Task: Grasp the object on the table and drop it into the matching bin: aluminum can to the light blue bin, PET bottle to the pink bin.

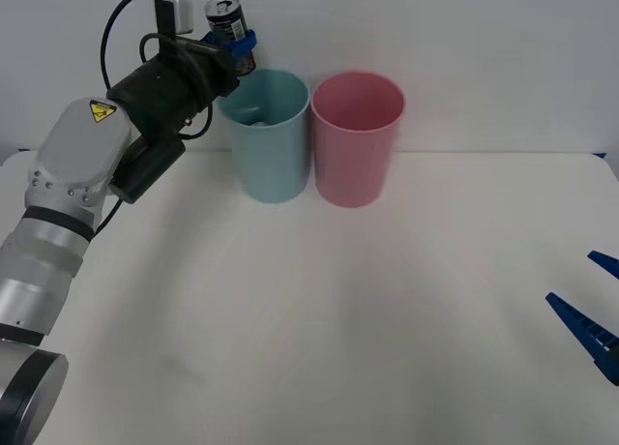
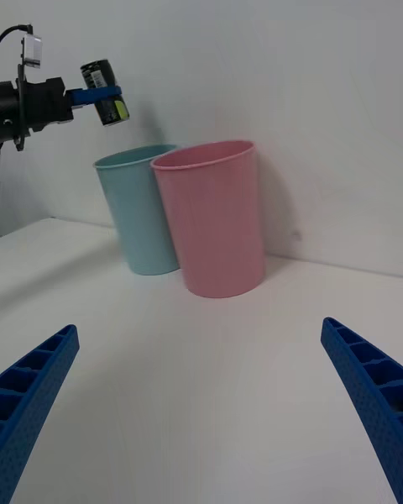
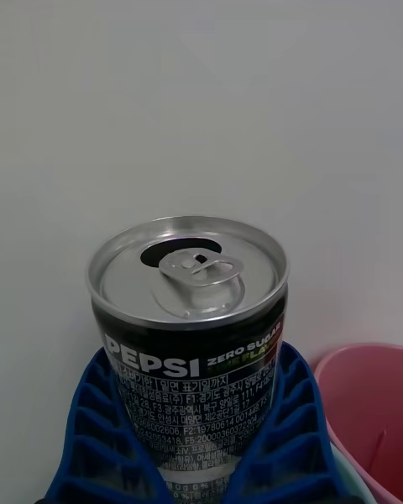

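While the left gripper (image 1: 235, 46) clenches the small dark grey aluminum can (image 1: 225, 19) mid-body above the light blue plastic bin (image 1: 265, 135), far left, it looks light, rigid, slick; the right gripper (image 2: 201, 403) waits released, near right.

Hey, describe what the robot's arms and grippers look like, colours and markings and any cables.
The left arm has silver and white segments, a black wrist, a yellow warning sticker and looping black cables. The left gripper and the right gripper have blue ribbed fingers.
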Controlling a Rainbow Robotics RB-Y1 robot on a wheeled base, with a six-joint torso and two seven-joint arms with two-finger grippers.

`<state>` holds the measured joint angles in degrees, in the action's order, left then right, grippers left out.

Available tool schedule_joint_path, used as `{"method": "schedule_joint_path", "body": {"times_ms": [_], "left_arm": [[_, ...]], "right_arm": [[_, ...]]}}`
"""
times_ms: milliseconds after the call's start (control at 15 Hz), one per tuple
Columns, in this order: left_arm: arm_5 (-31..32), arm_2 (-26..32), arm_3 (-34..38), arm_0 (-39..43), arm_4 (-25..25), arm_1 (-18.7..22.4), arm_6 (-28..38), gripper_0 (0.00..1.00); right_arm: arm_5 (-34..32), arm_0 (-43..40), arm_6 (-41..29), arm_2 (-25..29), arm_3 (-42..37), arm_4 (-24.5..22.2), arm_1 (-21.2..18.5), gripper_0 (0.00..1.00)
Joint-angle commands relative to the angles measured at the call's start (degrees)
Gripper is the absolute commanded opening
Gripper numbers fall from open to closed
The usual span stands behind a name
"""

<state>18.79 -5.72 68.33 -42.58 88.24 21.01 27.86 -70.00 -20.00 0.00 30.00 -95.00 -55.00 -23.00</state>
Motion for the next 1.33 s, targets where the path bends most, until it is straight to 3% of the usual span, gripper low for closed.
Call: {"method": "schedule_joint_path", "body": {"times_ms": [67,400,467,533,1067,1333], "left_arm": [[-0.9,-0.6,-4.3,-3.1,1.1,-2.1,-0.7,0.00],[-2.4,-2.5,-4.3,-3.2,1.3,-2.6,-1.7,0.04],[-2.7,-2.8,-4.3,-3.2,1.2,-2.6,-1.8,0.67],[-2.9,-2.9,-4.3,-3.2,1.4,-2.6,-2.8,1.00],[-2.8,-2.9,-4.2,-2.8,-2.3,-2.6,-4.0,1.00],[-2.8,-1.8,1.2,1.5,-4.1,-2.6,-4.0,1.00]], "right_arm": [[0.0,0.0,0.0,0.0,0.0,0.0,0.0,1.00],[0.0,0.0,0.0,0.0,0.0,0.0,0.0,1.00],[0.0,0.0,0.0,0.0,0.0,0.0,0.0,1.00],[0.0,0.0,0.0,0.0,0.0,0.0,0.0,1.00],[0.0,0.0,0.0,0.0,0.0,0.0,0.0,1.00],[0.0,0.0,0.0,0.0,0.0,0.0,0.0,1.00]]}}
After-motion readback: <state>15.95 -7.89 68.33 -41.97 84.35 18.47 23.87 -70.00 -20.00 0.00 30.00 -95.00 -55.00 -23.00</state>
